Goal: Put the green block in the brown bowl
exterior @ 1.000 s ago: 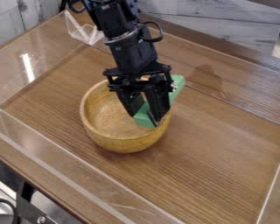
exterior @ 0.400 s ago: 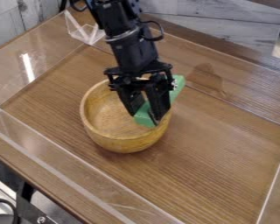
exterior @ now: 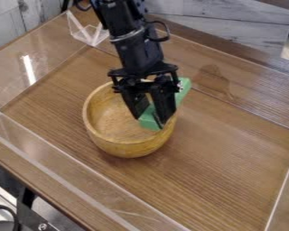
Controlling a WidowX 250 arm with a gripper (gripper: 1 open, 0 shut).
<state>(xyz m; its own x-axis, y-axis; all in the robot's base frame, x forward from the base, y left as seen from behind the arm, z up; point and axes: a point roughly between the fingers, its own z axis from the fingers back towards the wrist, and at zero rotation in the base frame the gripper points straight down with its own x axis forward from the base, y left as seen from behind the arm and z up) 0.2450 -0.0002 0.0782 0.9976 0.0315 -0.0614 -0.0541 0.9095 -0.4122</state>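
- Foreground: a clear plastic wall (exterior: 39, 158) borders the near edge of the wooden bench (exterior: 231, 153), its surface showing long brown grain and a glossy sheen
- Centre: the brown bowl (exterior: 111, 131), round, thick-walled and of pale wood, stands upright on the bench; its smooth inside is visible on the left half, while the right half is covered by the arm
- Above the bowl's right side: the black claw (exterior: 150, 110) points steeply down into the bowl, its fingers drawn together on the green block (exterior: 173, 92)
- The green block, a flat bright bar, is tilted; its lower end reaches down inside the bowl near the right wall, and its upper end sticks out over the far right rim; whether the lower end touches the bowl's floor cannot be told
- Behind the claw: the black arm (exterior: 120, 27) rises toward the upper left, out of the top edge
- Background: a clear plastic piece (exterior: 84, 32) beside the arm, the bench's far edge, and a grey surface (exterior: 249, 23) beyond it
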